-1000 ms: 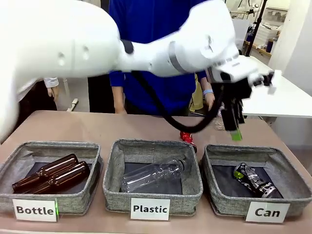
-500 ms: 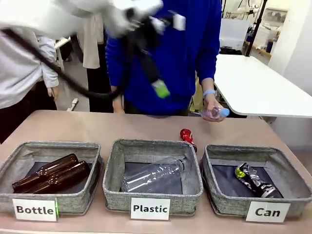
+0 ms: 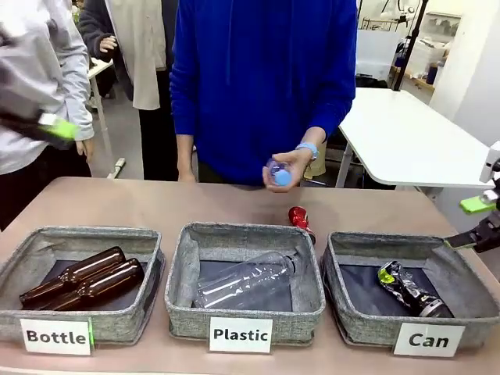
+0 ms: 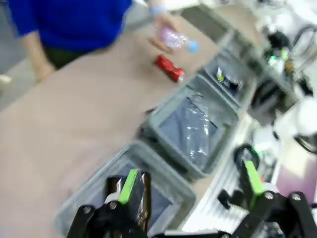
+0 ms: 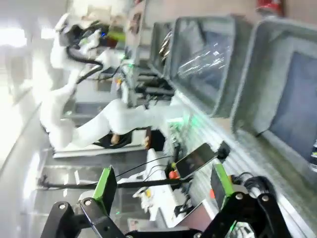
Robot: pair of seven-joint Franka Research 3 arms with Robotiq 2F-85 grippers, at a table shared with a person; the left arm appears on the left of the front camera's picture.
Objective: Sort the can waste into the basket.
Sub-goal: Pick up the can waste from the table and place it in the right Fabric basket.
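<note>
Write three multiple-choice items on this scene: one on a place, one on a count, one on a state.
1. Where does the red can lie?
A. in the Can basket
B. on the bare table
C. in the person's hand
2. How many brown bottles lie in the Bottle basket?
A. one
B. two
C. four
3. How does the left gripper stand?
A. open, empty
B. shut on a can
C. shut on a bottle
1 B: it rests on the tabletop.
2 B: two lie side by side.
3 A: its green pads stand apart, nothing between.
</note>
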